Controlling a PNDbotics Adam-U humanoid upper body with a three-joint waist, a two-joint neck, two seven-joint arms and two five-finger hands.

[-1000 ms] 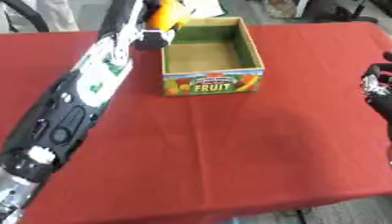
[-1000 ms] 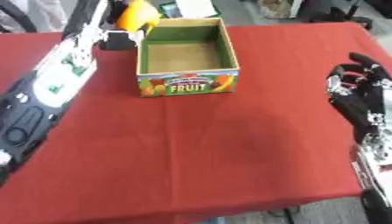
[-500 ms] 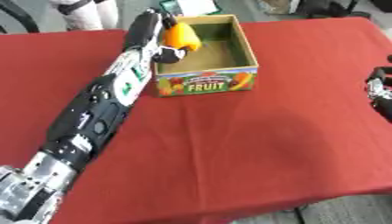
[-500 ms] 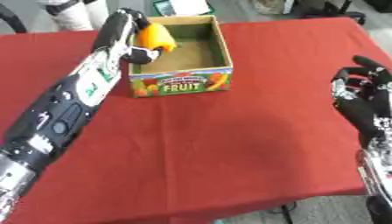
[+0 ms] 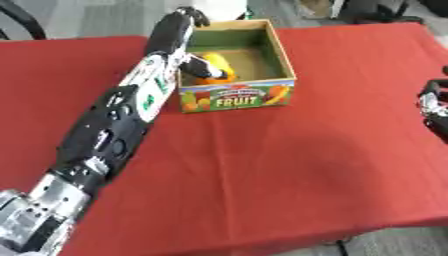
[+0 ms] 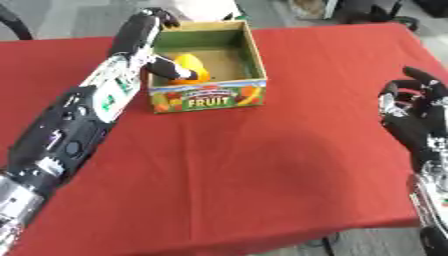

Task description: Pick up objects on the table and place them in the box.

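1. Release was the step in hand, as I judged it: the left robot hand (image 6: 166,70) reached down over the near-left wall of the box (image 6: 249,55), its fingers curled round an orange-yellow object (image 6: 190,69) held inside the box, near the front-left corner.
2. Whether the object rested on the box floor or hung just above it could not be told; the front wall hid its underside.
3. To do the release well, the object should be lowered until it bears on the floor, the fingers should then uncurl without dragging it, and the robot hand should rise straight up so that the forearm lying along the left wall does not catch the rim and shift the box.
4. The object looked rounded and slightly elongated; its long axis seemed to run from the box's near-left toward its far-right, tilted, with the lower end by the fingers. That reading was uncertain, since the fingers covered part of it.
5. The right robot hand (image 6: 416,117) rested idle at the right edge of the red surface (image 6: 262,165), well apart from the box, fingers relaxed and spread, holding nothing.
6. No other loose objects showed on the surface, so this placement seemed to be among the last.
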